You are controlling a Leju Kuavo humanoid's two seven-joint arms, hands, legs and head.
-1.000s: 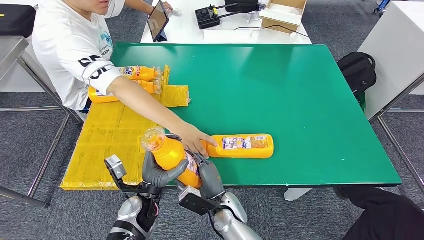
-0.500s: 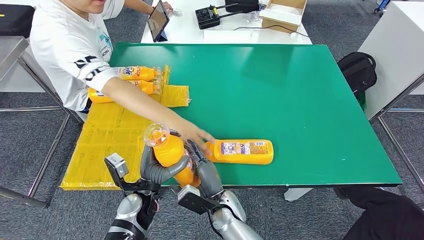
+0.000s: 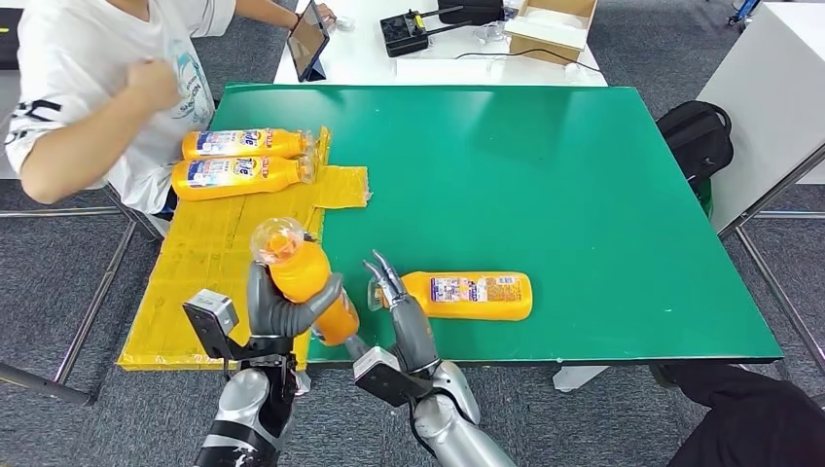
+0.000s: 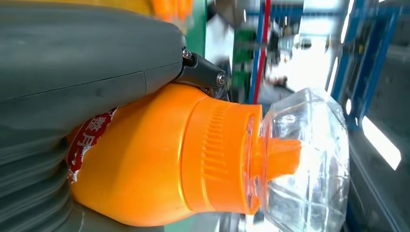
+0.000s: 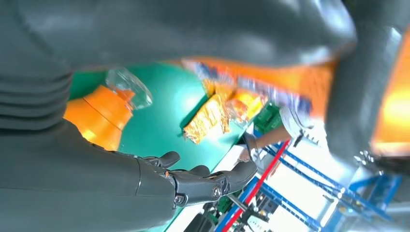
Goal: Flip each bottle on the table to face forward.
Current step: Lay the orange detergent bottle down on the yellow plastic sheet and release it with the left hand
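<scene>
My left hand [image 3: 282, 316] grips an orange bottle [image 3: 304, 280] with a clear cap, lifted and tilted over the table's near left corner; the left wrist view shows its orange neck and clear cap [image 4: 290, 159] up close. My right hand [image 3: 401, 311] is off the bottle, fingers spread, just left of a second orange bottle [image 3: 467, 295] lying on its side on the green table [image 3: 545, 175] with its label up. That bottle's cap end [image 5: 104, 108] appears beside my right hand in the right wrist view. Two more orange bottles [image 3: 238, 161] lie on the yellow sheet.
A yellow sheet [image 3: 209, 272] covers the table's left edge. A person in a white shirt [image 3: 88, 68] sits at the far left with an arm pulled back. A tablet [image 3: 307, 39], a black device and a cardboard box stand on the white table behind.
The person's arm has pulled back from the lying bottle to their chest. My right hand has let go of the held bottle and opened. My left hand has carried the bottle slightly left.
</scene>
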